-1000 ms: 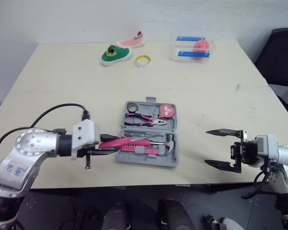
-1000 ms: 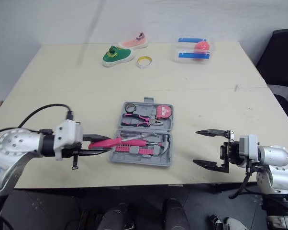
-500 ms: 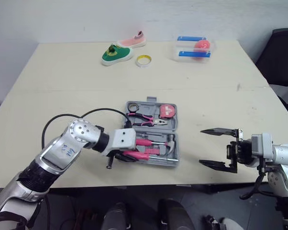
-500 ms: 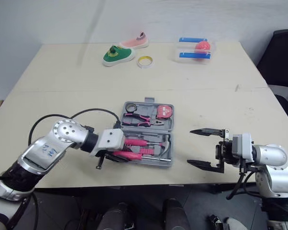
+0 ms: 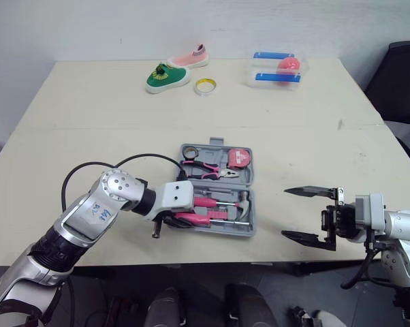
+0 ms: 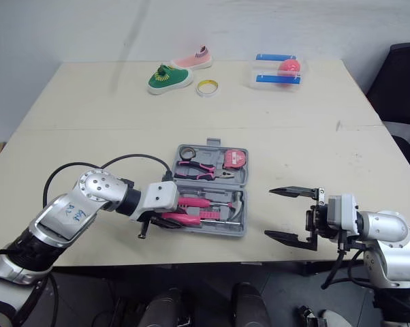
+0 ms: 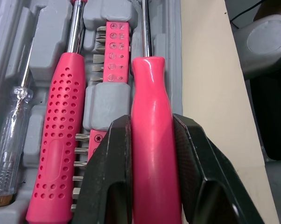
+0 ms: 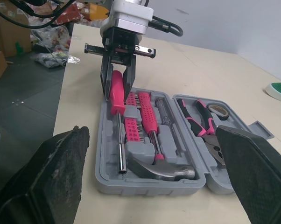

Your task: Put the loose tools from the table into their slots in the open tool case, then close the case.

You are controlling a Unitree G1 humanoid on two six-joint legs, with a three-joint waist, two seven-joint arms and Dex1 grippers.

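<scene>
The grey tool case (image 5: 247, 182) lies open flat near the table's front edge. Its far half holds pliers (image 5: 208, 169), a pink tape measure (image 5: 238, 158) and a black tape roll (image 5: 188, 151). Its near half holds a hammer (image 5: 242, 204), a pink bit strip (image 7: 113, 51) and a clear-handled screwdriver (image 7: 59, 140). My left gripper (image 7: 152, 122) is shut on the smooth pink handle of a screwdriver (image 5: 191, 219). That screwdriver lies along the case's front row with its shaft toward the hammer. To the right of the case my right gripper (image 5: 310, 214) is open and holds nothing.
At the table's far side sit a green shoe (image 5: 166, 77), a pink shoe (image 5: 189, 58), a yellow tape ring (image 5: 204, 85) and a clear box (image 5: 273, 68) with a pink ball. A black chair (image 5: 396, 82) stands off the right edge.
Over the last second my left gripper carried the pink screwdriver rightward from beside the case onto its front row. It has barely moved since half a second ago. The right gripper stays open.
</scene>
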